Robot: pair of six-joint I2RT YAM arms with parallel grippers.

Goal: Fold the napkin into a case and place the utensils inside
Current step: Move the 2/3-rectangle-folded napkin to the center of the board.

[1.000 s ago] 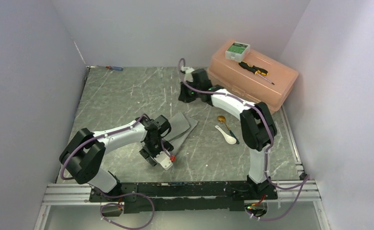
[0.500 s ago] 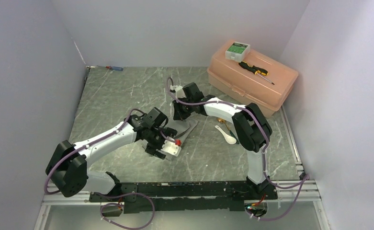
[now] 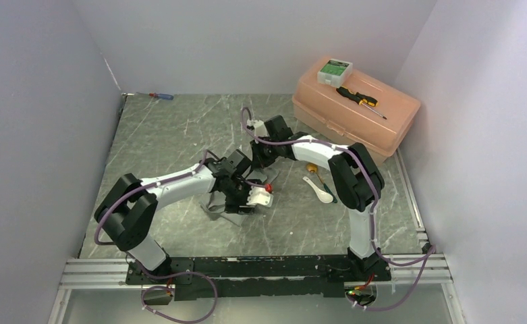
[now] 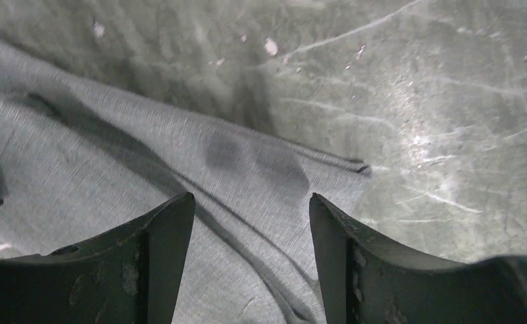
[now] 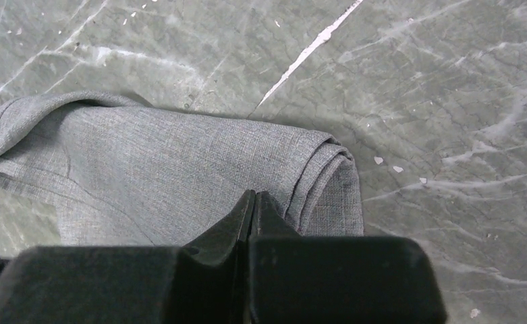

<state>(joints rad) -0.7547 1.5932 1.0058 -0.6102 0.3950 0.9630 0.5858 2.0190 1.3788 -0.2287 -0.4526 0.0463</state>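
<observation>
Plain white walls point(image 3: 260, 40) enclosed a grey-green marbled table point(image 3: 173, 128). Near its middle lay the napkin point(image 5: 179, 162), grey, folded and creased. The left gripper point(image 4: 250, 223) hung above it, jaws spread. The right gripper point(image 5: 254, 202) was closed at its folded edge.

2 robot arms with white links and black joints, seen from above, their bases side by side at the bottom of the view. the left arm point(image 3: 179, 183) rises to a bulky black elbow, then stretches forward and to the right, with its wrist bent downward. the left gripper point(image 4: 250, 209) points down, its 2 dark fingers point(image 4: 159, 243) standing well apart. the right arm point(image 3: 318, 145) climbs to a tall black elbow, then extends forward and to the left, ending close beside the left wrist. the right gripper point(image 5: 254, 202) also points down, its 2 black fingers pressed flat together with the tips touching.
</observation>
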